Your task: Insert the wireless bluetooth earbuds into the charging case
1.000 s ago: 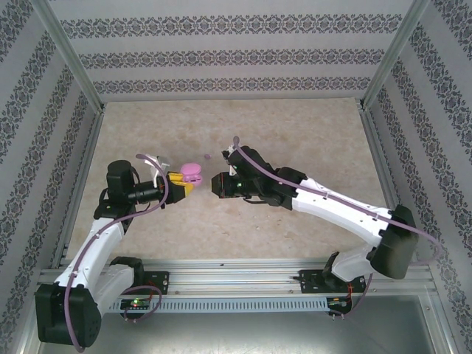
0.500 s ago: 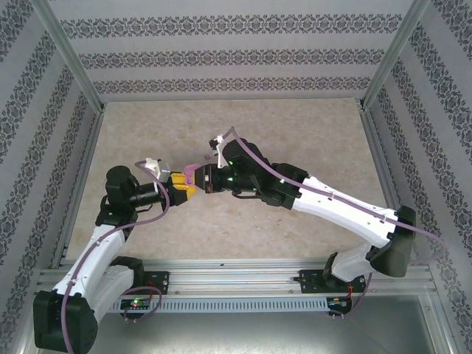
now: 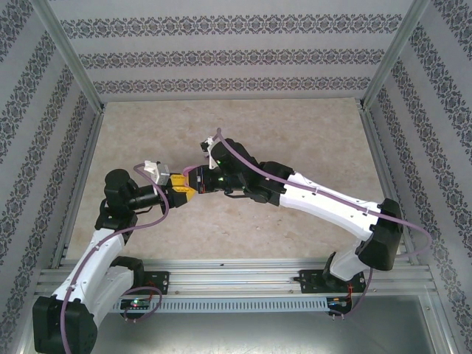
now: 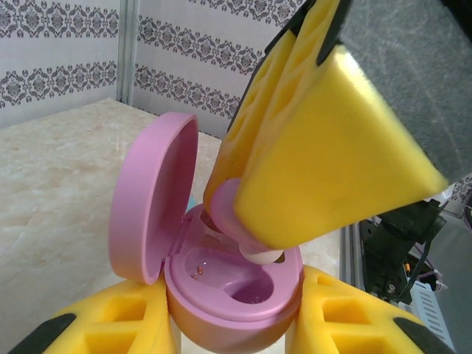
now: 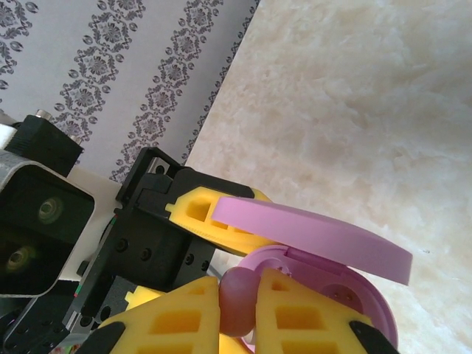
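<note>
My right claw (image 5: 237, 324) is nearly shut, pinching a pink earbud (image 5: 236, 291) by its rounded body between the yellow pads. It hangs just above the open well of the pink charging case (image 4: 221, 284). My left claw (image 3: 179, 193) grips the case's lower half over the desk (image 3: 295, 140), with the lid (image 4: 151, 199) tilted up and clear. The bud looks light, hard and glossy, so I judge a hard squeeze could squirt it out; a gentle hold across its widest part suits it. The case seems a stiff shell, best taken by its base sides, away from the hinge.
</note>
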You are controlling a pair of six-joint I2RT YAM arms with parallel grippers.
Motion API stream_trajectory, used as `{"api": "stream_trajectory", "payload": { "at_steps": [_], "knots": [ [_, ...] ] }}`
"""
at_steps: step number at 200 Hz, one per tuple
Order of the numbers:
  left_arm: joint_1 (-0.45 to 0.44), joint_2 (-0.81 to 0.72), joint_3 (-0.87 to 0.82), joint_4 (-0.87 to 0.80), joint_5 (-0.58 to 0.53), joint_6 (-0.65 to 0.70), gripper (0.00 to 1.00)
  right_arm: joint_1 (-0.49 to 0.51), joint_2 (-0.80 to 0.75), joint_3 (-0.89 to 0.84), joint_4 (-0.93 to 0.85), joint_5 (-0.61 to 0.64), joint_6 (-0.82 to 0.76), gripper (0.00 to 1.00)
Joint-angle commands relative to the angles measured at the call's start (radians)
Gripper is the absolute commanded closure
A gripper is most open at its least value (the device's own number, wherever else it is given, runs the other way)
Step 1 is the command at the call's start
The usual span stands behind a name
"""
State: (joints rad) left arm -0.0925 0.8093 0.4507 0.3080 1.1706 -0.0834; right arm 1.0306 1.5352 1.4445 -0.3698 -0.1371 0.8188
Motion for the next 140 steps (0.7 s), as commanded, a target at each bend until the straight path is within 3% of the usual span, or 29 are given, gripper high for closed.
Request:
{"api": "stream_trajectory", "payload": {
  "at_steps": [1, 86, 140],
  "knots": [
    [-0.016, -0.016, -0.003, 0.058, 0.008, 0.004, 0.77, 0.008, 0.017, 0.030, -0.006, -0.013, -0.018, 0.87],
    [-0.015, -0.016, -0.004, 0.054, 0.002, 0.010, 0.77, 0.025, 0.055, 0.034, -0.024, -0.030, -0.017, 0.86],
    [-0.015, -0.028, -0.006, 0.046, -0.002, 0.014, 0.76, 0.029, 0.062, 0.031, -0.078, 0.020, -0.026, 0.81]
  ]
}}
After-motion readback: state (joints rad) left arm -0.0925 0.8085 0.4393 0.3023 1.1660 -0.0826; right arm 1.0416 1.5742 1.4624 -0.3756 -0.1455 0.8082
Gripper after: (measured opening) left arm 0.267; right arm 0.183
